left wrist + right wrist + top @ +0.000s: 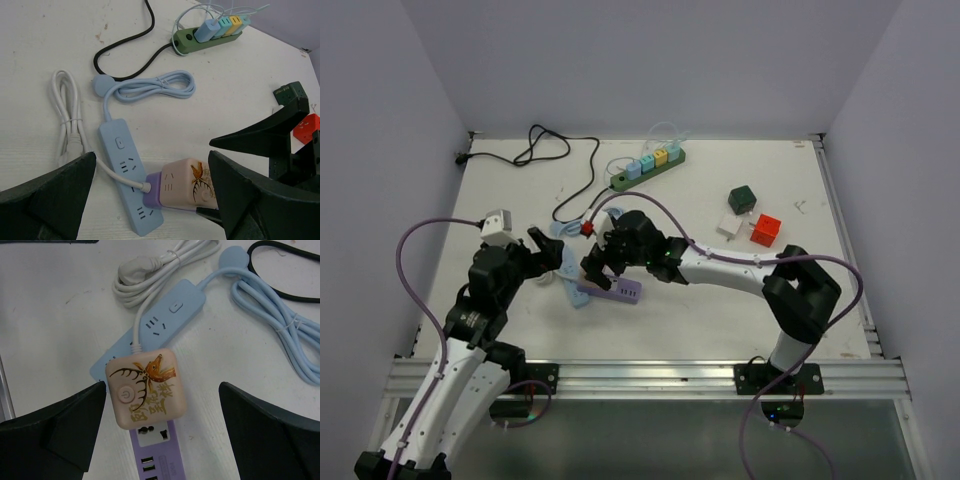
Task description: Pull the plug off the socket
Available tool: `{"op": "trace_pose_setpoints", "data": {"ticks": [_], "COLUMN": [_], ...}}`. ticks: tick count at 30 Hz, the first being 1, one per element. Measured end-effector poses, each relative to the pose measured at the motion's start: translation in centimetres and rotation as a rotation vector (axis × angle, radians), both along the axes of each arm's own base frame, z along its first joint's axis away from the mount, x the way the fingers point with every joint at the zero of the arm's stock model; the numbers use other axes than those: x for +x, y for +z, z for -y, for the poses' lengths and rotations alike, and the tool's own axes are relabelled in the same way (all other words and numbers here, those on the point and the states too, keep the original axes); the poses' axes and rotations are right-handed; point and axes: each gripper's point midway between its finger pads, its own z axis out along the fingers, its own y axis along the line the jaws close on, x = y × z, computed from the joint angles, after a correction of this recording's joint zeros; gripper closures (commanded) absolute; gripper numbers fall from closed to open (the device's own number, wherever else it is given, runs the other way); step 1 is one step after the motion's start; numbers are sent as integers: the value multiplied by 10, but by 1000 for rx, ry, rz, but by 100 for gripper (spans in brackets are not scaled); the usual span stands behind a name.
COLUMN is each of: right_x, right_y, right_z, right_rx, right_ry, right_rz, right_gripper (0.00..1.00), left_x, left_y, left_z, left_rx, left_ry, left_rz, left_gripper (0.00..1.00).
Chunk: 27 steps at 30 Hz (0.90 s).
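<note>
A dark green power strip (pixel 620 181) with a black cord (pixel 535 150) lies at the table's far side. Several pastel cube plugs (pixel 647 164) stand in a row in it. The left wrist view shows the strip (pixel 186 42) and the plugs (pixel 204 31) far off at the top. My left gripper (pixel 552 258) and right gripper (pixel 600 262) hover well short of it, both open. Between the left gripper's (pixel 151 160) fingers and the right gripper's (pixel 162 390) fingers sits a pink cube with a deer picture (pixel 145 387), touched by neither.
The pink cube is plugged into the socket, a purple strip (pixel 157 450) that lies across a light blue strip (pixel 127 170). A coiled white cord (pixel 67 120) and a light blue cable (pixel 160 85) lie nearby. A dark green cube (pixel 742 198) and a red cube (pixel 766 230) sit at the right.
</note>
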Motion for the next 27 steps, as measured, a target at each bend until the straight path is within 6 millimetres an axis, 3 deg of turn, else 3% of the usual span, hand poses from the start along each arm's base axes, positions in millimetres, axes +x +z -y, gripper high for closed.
{"op": "trace_pose_setpoints", "data": {"ticks": [8, 10, 12, 13, 16, 24, 27], "right_x": [-13, -15, -15, -15, -14, -10, -4], "right_y": [-29, -31, -32, -31, -26, -17, -3], "right_z": [-8, -7, -6, -6, -9, -6, -6], "right_rx": [-112, -128, -139, -141, -159, -170, -151], "right_ry": [31, 35, 37, 39, 48, -4, -77], "right_rz": [5, 1, 0, 0, -6, -23, -41], "right_gripper": [2, 5, 17, 34, 71, 84, 92], "left_x": [-3, -4, -4, -5, -5, -5, -6], "left_y": [4, 3, 2, 2, 2, 2, 2], "left_z": [-7, -8, -8, -8, -8, -7, -4], "left_rx": [-3, -5, -8, -9, -17, -32, -45], "left_ry": [37, 44, 49, 49, 53, 57, 46], "left_rz": [3, -2, -6, -9, -11, -13, -13], "left_gripper": [0, 0, 0, 0, 0, 0, 0]}}
